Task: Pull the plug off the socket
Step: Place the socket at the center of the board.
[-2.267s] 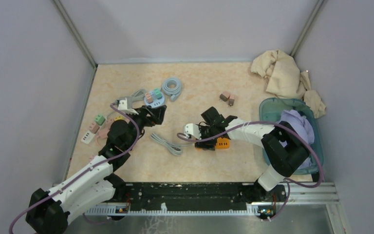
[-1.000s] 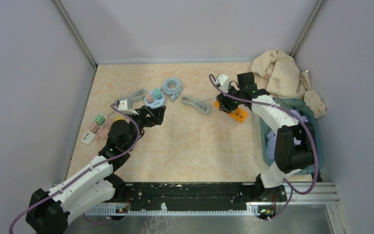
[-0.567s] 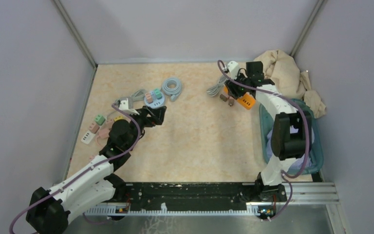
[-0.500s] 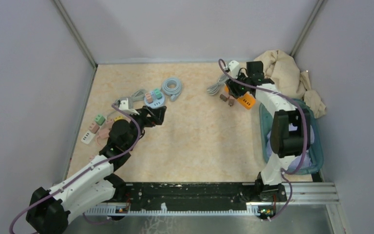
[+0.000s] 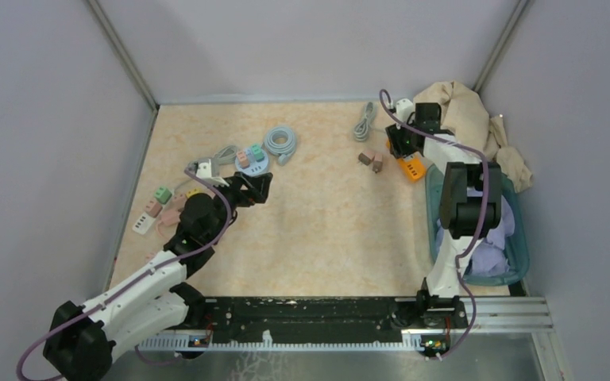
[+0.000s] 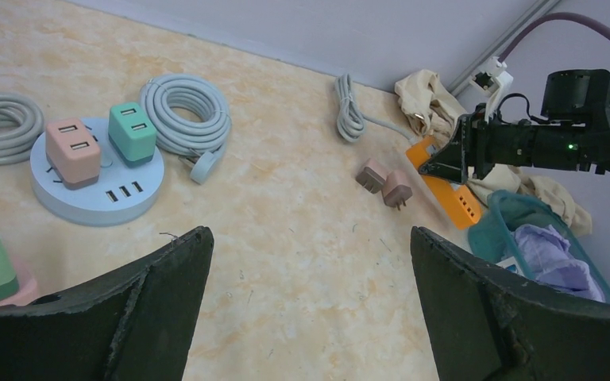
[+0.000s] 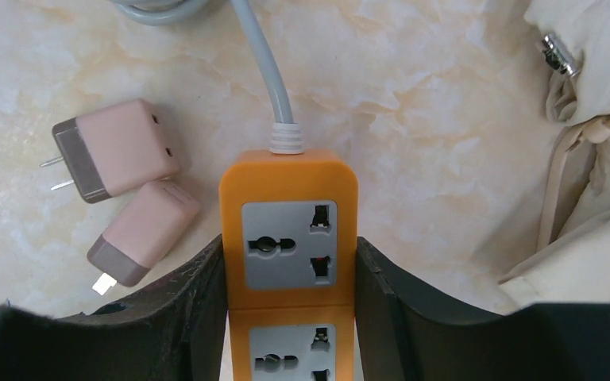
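My right gripper is shut on an orange power strip, one finger on each long side; the two outlets that show are empty. It sits at the far right of the table, its grey cord trailing toward the back wall. Two loose pink plugs lie just left of the strip. On the left, a round pale-blue socket hub carries a pink plug and a green plug. My left gripper hangs open over bare table, near that hub.
A beige cloth is heaped in the far right corner, close to the strip's end. A teal basket of clothes stands along the right wall. A coiled grey cable and several small plugs lie on the left side.
My right arm has carried the orange strip from the middle of the table to the far right corner, dragging its cord along. The left arm has stayed put.
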Robot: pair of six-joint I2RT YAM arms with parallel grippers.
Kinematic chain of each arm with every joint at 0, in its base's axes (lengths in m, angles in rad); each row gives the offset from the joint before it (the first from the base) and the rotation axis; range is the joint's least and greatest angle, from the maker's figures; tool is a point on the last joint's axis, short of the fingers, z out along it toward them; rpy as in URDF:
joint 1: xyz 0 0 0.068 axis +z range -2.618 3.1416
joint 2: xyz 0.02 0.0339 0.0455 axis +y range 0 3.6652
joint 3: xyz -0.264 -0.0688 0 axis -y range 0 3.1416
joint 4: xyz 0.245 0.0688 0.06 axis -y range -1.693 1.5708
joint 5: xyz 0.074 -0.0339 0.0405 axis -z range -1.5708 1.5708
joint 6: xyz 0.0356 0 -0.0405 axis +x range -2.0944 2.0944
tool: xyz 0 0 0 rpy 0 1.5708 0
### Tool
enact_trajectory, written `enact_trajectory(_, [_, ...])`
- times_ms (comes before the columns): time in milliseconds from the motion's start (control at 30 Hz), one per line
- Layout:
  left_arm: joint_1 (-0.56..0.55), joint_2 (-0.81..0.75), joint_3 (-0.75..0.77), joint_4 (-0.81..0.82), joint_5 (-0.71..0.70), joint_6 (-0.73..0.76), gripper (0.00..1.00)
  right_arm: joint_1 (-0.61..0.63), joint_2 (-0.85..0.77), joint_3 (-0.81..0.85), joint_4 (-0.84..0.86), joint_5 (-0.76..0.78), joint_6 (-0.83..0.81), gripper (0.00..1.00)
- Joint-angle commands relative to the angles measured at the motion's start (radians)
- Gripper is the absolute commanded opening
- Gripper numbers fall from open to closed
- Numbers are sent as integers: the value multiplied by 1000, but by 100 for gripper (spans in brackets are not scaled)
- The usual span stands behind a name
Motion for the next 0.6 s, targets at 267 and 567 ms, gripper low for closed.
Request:
enact_trajectory(267, [5,58,48,21,26,41,99,-17,78,38,82,65,239,35])
enact_trajectory(567, [6,116,154,-85,48,89,100,-34,63,66,41,23,247,64])
